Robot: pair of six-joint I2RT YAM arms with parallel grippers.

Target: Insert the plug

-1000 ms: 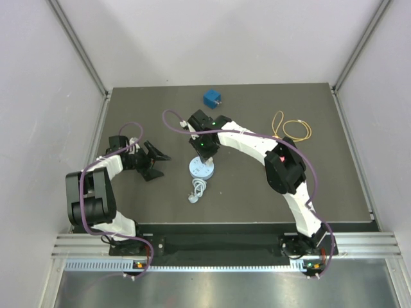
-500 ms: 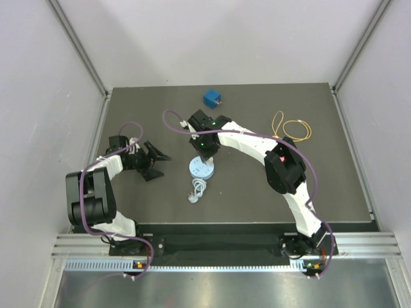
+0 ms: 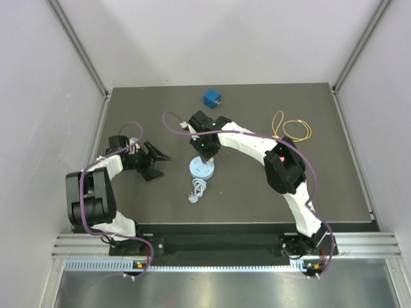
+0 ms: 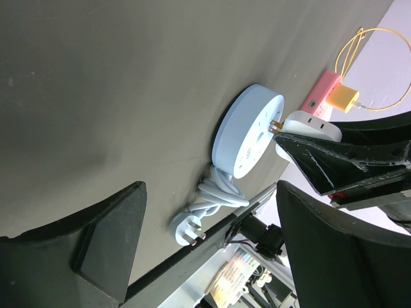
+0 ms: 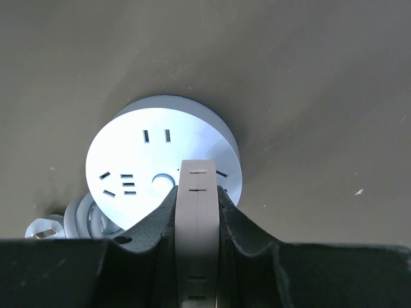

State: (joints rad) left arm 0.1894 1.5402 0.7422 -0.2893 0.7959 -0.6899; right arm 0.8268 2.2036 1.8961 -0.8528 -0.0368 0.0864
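1. Now, your right fingers are clenched on the white plug, which hangs just above the round socket on the counter, over the socket's right half.
2. Your left fingers are released and spread wide, well to the left of the socket and touching nothing.
3. From the left wrist view, the plug's prongs sit at the socket's face, at its far edge. I cannot tell whether they have entered any slots.
4. Line the prongs up with one matching set of slots before you push, using the right wrist view to check rotation against the slot pairs.
5. Press straight down along the socket's axis. A tilted push would likely skate the socket sideways, since nothing braces it.
6. Consider bringing the left fingers against the socket's left rim, clear of the coiled cord on its near side, to steady it.
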